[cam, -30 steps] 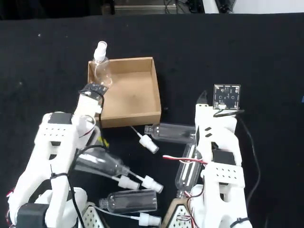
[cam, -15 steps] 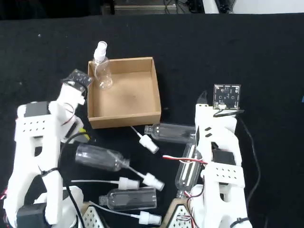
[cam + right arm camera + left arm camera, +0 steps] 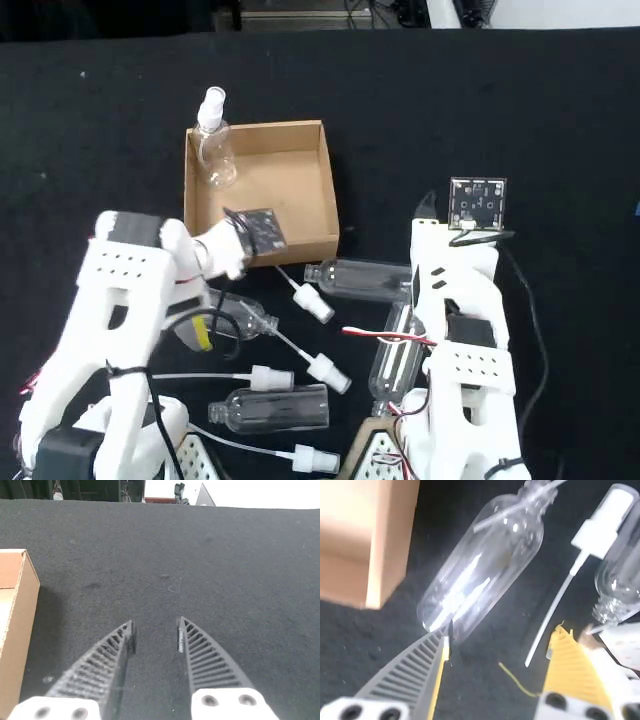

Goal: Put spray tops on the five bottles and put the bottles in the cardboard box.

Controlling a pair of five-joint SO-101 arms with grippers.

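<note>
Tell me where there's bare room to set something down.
Bare table behind the cardboard box and right of the right arm. Box floor mostly free; one capped bottle stands in its far left corner. Crowded between the arms: loose bottles and spray tops.

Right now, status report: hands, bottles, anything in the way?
Left hand open by a lying bottle beside the cardboard box. Right hand open, empty. One topped bottle upright in box. Loose spray top alongside.

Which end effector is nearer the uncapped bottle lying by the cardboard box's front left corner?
Left. The left end effector sits open at the bottle, one fingertip almost touching its base. The right end effector is open over bare table beyond the box.
</note>
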